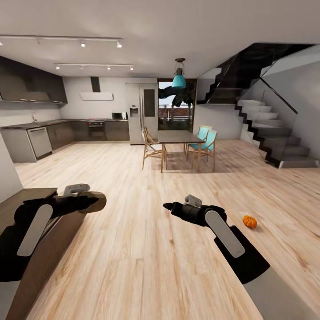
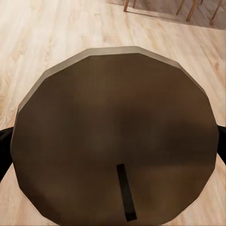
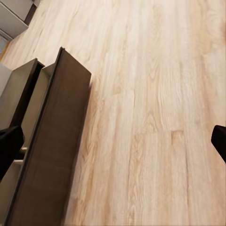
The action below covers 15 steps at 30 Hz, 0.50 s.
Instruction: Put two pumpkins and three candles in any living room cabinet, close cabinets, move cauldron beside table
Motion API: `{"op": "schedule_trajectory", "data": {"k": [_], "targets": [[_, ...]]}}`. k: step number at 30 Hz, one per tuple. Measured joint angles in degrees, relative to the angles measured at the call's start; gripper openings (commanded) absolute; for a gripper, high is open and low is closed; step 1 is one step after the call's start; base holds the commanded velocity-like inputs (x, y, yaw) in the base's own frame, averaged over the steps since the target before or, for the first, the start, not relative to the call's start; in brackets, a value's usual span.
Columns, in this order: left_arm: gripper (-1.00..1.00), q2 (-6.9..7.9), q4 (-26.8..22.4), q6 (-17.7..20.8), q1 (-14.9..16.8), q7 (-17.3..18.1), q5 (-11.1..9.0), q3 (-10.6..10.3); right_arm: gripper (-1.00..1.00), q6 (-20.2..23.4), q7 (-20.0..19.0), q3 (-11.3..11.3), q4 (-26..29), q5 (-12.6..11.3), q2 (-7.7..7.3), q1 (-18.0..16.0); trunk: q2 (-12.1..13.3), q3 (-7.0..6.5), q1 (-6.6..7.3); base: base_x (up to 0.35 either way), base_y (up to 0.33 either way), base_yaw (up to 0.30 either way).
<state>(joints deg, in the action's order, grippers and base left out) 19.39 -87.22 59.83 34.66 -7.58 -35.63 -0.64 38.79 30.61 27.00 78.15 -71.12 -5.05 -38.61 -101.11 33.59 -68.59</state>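
Left claw grips a round brown candle beside the open cabinet for stowing; right claw, fingers apart, is empty; a pumpkin waits on the floor, right

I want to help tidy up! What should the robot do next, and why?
Probably roll toward the pumpkin and reach for it with the right gripper. The pumpkin lies loose on the wood floor just beyond the right arm, that gripper looks open and empty, and the cabinet beside the robot stands open, ready to receive it.
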Motion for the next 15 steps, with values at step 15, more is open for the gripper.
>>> {"op": "schedule_trajectory", "data": {"k": [15], "targets": [[-1.00,0.00,0.00,-0.01,0.00,0.00,0.01,0.00,1.00,0.02,0.00,-0.01,0.00,-0.02,0.00,0.00,0.00,0.00,0.00,0.335,-0.076,0.000]]}}
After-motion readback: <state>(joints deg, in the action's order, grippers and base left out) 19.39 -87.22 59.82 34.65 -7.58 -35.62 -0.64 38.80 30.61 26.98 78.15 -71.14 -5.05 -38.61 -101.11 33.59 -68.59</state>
